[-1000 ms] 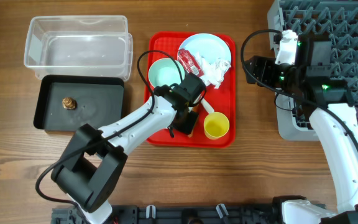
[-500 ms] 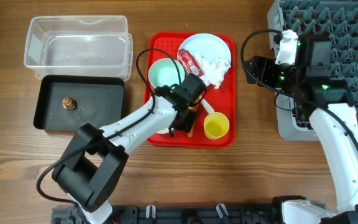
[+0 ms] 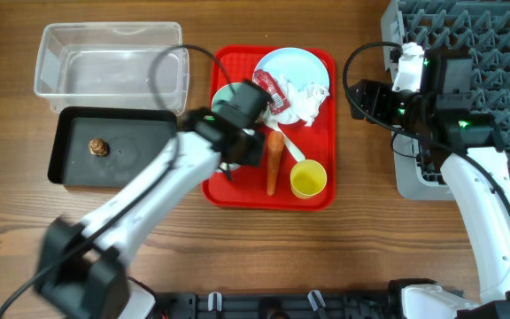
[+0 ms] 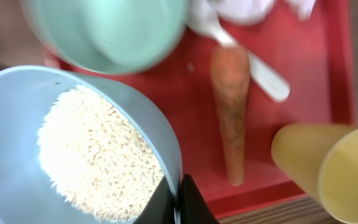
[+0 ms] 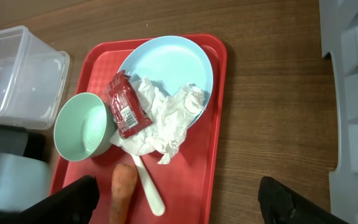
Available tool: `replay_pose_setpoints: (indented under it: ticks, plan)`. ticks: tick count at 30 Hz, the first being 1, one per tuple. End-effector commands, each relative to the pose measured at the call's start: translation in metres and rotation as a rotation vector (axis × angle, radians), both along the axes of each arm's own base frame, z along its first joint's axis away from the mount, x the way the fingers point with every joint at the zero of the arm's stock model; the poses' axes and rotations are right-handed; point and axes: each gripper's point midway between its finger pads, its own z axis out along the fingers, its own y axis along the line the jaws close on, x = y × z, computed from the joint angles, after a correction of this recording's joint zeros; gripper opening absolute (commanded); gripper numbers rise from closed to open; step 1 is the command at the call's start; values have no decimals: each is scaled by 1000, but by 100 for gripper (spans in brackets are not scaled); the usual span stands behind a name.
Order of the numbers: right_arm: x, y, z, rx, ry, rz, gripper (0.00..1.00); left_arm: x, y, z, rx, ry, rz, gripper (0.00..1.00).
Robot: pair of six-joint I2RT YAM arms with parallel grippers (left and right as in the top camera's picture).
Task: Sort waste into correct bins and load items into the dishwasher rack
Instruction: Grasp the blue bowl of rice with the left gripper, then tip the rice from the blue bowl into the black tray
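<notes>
Left wrist, rice [image 4: 98, 149] in light blue bowl [image 4: 17, 99]

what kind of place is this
Probably a robot lab bench staged as a kitchen clean-up station, not a real kitchen: a wooden table with a red tray holding a plate and carrot, a grey dishwasher rack, plus a clear tub and black tub.

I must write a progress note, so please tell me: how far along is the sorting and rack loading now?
Done: only the small brown food scrap lies in the black bin. In hand: the left end effector is shut on the rim of the light blue bowl, which holds rice. Left: carrot, wrapper, napkin, plate, mint-green bowl, spoon and yellow cup sit on the red tray; the rack shows no dishes.
</notes>
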Motion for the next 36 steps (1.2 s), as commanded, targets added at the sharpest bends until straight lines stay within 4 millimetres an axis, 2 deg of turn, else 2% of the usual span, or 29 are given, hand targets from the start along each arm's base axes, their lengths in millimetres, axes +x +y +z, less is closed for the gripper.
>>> replay_pose_setpoints:
  ticks: [1,4,7,11,16,21,25,32,36]
  plan:
    - [4,-3,4,-14,-14,-14,86,10,28,48,-104,-76,109,4]
    - [4,-3,4,-15,-14,-14,85,13,54,64,-158,-87,179,4]
    - [5,-3,5,-14,-16,-14,86,19,85,69,-217,-65,268,4]
    - [5,-3,5,-14,-16,-14,86,24,123,65,-318,-6,349,4]
    - [5,-3,5,-15,-17,-14,86,26,164,57,-570,58,394,4]
    - [5,-3,5,-14,-16,-14,86,23,195,48,-749,59,394,4]
    - [5,-3,5,-14,-17,-14,86,26,207,39,-845,43,358,4]
    - [3,-3,3,-15,-8,-14,86,36,204,30,-1056,50,291,4]
    - [2,-3,2,-16,-2,-14,86,42,209,40,-1237,34,303,4]
